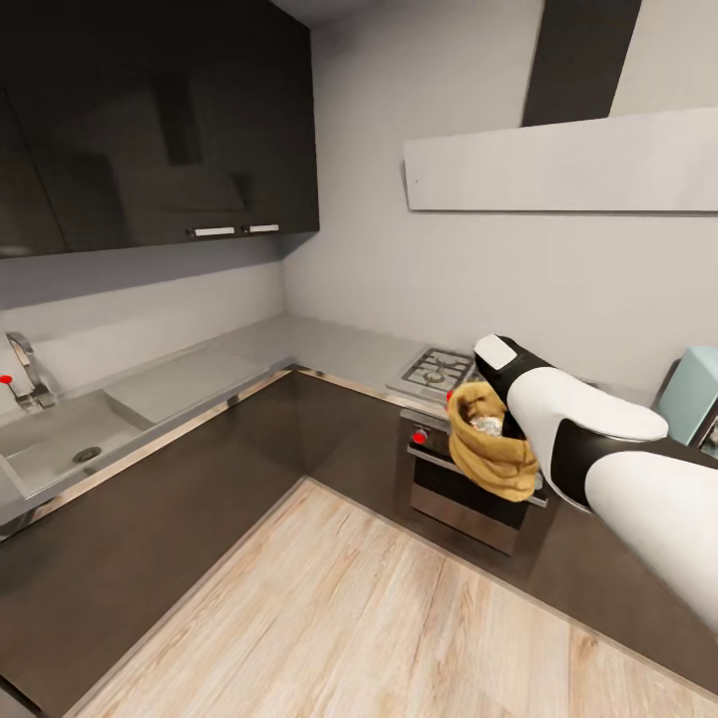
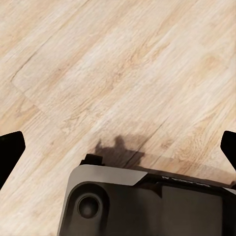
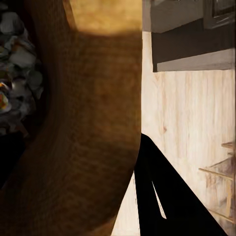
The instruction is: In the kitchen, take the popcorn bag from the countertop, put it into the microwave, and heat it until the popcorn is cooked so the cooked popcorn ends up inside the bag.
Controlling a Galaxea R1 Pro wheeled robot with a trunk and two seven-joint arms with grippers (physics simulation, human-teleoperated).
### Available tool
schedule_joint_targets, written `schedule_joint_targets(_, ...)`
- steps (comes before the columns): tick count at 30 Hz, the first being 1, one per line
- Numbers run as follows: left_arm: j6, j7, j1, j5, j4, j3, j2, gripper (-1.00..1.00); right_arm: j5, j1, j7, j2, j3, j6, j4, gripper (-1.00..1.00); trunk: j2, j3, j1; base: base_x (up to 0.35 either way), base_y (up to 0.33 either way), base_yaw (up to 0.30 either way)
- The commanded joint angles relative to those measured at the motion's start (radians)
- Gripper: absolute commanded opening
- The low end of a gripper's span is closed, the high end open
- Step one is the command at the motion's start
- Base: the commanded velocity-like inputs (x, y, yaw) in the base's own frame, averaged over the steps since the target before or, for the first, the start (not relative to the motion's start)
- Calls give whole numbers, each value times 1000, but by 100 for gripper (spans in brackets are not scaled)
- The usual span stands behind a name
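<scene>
Right gripper (image 1: 499, 424) is clamped on the floppy, light-looking popcorn bag (image 1: 489, 444) by its rolled rim, left gripper (image 2: 118, 147) wide open, empty.

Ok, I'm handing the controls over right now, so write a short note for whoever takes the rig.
Right gripper: shut on the popcorn bag, held in the air in front of the oven, off the countertop.
Left gripper: open, empty, pointing down at the floor.
Microwave: at the head view's right edge.
Done: bag picked up, pale popcorn inside.
Left: put the bag into the microwave, then heat it.
</scene>
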Motion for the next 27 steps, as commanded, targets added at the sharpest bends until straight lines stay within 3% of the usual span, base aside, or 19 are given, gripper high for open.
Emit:
schedule_joint_targets(1,-3,1,-1,2,0,1,0,100,0,-5,-9,1,-8,3,-1,-100,-2,-2,1,0,0,0)
schedule_joint_targets(11,-3,1,-1,2,0,1,0,100,-2,-27,-5,-5,-18,17,11,-100,-2,-2,1,-17,0,0)
schedule_joint_targets(22,-3,1,-1,2,0,-1,-4,100,5,-26,-10,2,-8,18,15,-100,-2,-2,1,-321,0,0)
schedule_joint_targets(27,-3,1,-1,2,0,-1,-4,100,7,-25,-8,3,-8,16,64,-100,-2,-2,1,-342,0,0)
